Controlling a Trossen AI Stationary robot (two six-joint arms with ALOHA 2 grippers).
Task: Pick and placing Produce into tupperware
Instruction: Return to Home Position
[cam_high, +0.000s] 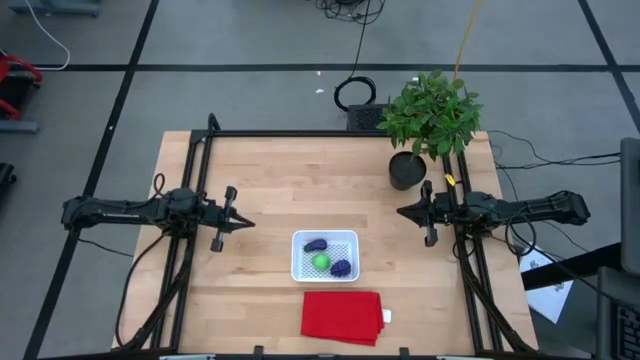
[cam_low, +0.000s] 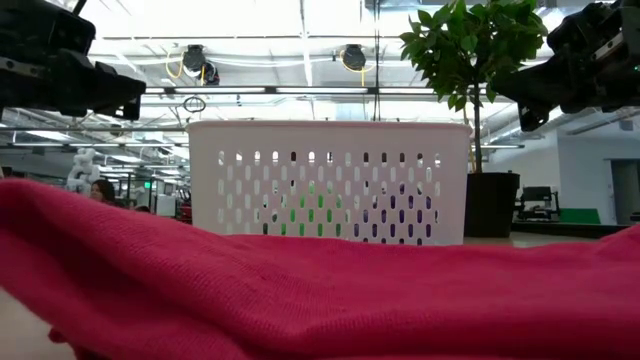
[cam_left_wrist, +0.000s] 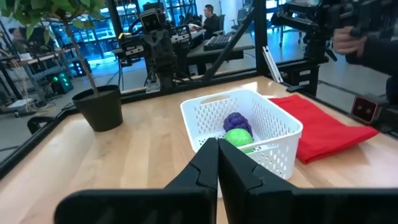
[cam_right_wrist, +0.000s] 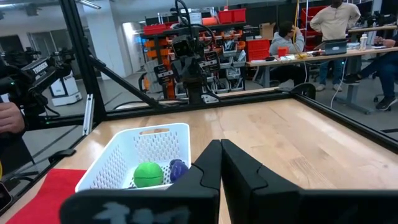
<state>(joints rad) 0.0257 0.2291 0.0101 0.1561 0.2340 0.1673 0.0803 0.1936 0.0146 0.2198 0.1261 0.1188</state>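
Observation:
The white tupperware (cam_high: 325, 256) stands on the table near its near-middle, holding two dark purple lumps (cam_high: 316, 245) (cam_high: 342, 268) and the bright green ball (cam_high: 320, 261). In the left wrist view the tupperware (cam_left_wrist: 249, 127) shows the green ball (cam_left_wrist: 238, 138) and one purple lump (cam_left_wrist: 236, 121). My left gripper (cam_high: 247, 223) hovers shut above the table, left of the tupperware. My right gripper (cam_high: 401, 212) hovers shut to its right, by the plant pot. Both touch nothing.
A flat red cloth (cam_high: 342, 316) lies at the near edge, just in front of the tupperware. A leafy potted plant (cam_high: 430, 115) stands at the far right corner, its black pot (cam_high: 406, 170) close to my right gripper. Black frame rails (cam_high: 300, 133) border the table. People sit in the room beyond.

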